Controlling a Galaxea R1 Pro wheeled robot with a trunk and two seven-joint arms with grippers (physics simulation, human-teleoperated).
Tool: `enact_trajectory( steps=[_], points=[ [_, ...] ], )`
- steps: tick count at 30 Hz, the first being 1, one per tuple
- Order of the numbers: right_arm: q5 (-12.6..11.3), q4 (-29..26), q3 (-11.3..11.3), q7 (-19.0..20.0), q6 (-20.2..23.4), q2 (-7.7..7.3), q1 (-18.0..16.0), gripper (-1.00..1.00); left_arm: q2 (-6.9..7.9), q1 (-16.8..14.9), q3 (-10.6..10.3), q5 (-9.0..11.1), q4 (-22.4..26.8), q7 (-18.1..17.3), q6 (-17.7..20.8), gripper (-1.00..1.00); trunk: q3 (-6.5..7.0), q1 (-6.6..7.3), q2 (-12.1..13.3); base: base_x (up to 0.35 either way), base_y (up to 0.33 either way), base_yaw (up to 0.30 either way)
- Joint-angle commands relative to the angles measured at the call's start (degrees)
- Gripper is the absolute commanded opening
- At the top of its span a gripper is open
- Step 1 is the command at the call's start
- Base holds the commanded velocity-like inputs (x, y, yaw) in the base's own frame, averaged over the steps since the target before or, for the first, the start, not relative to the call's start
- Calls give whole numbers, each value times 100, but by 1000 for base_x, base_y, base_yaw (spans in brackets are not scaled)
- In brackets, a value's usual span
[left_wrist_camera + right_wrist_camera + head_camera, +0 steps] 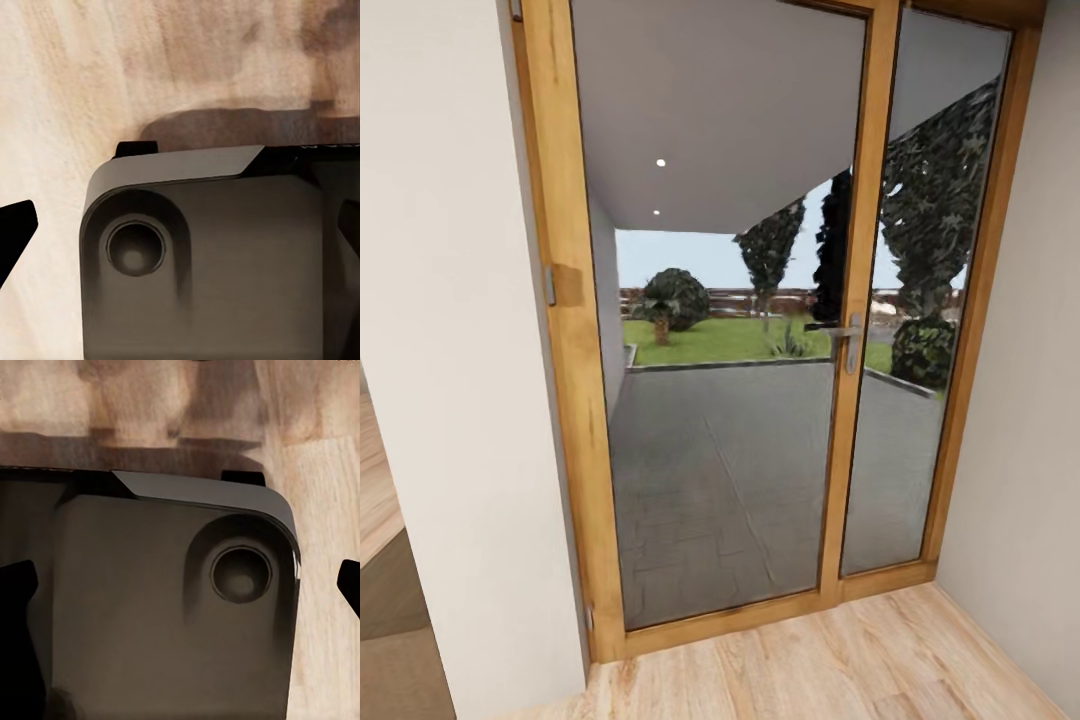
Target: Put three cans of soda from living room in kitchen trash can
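The cans of soda and the tash can are out of view. My left gripper [184, 236] hangs over the robot's dark grey base [225, 262] and the light wood floor [67, 90]. Its black fingertips [16, 232] stand wide apart with nothing between them. My right gripper [187, 589] is open in the same way above the base [135, 607], one fingertip [16, 600] at each side of the picture.
A glass door [720, 400] in a light wooden frame [570, 330] stands close ahead, with a metal handle [850, 335] and a patio and garden behind it. White walls [450, 350] flank it on both sides. Light wood floor [810, 660] lies in front.
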State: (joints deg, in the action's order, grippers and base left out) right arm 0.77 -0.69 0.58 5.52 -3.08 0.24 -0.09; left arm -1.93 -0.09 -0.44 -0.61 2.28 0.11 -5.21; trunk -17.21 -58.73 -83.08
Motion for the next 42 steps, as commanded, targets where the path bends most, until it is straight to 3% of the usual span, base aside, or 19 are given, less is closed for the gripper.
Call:
enact_trajectory(
  steps=[1,7,11,15,16,17,19,24,26,29,32,36,41,42],
  points=[
    [-6,-7,0,1,0,1,0,100,0,0,0,0,0,-1,0,100,0,0,0,3,-3,0],
    [-16,-122,-27,19,-11,-14,-11,100,0,0,0,1,0,-2,2,100,0,0,0,0,0,0],
    [-54,-1059,-43,8,320,-7,-82,100,3,0,0,3,0,-2,-4,100,0,0,0,0,0,0],
    [-77,-2188,-58,10,1552,-8,-159,100,1,0,0,2,0,-2,-6,100,0,0,0,0,0,0],
    [-83,-2738,-56,10,2145,-1,-175,100,0,0,0,3,0,-2,-6,100,0,0,0,0,0,0],
    [-86,-3027,-51,10,2432,1,-180,100,0,0,0,4,0,-2,-6,100,0,0,0,0,0,0],
    [-93,-4303,-34,10,3575,30,-184,100,-5,0,0,5,0,-2,-6,100,0,0,0,0,0,0],
    [-90,-6346,-33,5,5449,74,-187,100,-8,0,5,7,49,-6,-6,100,0,0,0,0,0,0],
    [-79,-7024,-37,2,5974,75,-203,100,-9,0,4,6,93,-17,-3,100,0,0,0,0,0,0],
    [-57,-7529,-59,-9,6297,51,-394,100,-9,0,7,7,121,-36,0,100,0,0,0,0,0,0],
    [-66,-7493,-106,-3,6308,11,-844,100,-11,0,8,8,138,-47,2,100,0,0,0,0,0,0],
    [-83,-6751,-227,9,6308,-84,-1486,100,-48,0,17,24,141,-49,31,100,0,0,0,0,0,0],
    [-77,-6556,-473,4,6308,-217,-1915,100,-55,0,24,32,136,-47,61,100,0,0,0,0,0,0],
    [-71,-6525,-577,0,6308,-292,-2249,100,-58,0,25,34,138,-47,67,100,0,0,0,0,0,0]
  ],
)
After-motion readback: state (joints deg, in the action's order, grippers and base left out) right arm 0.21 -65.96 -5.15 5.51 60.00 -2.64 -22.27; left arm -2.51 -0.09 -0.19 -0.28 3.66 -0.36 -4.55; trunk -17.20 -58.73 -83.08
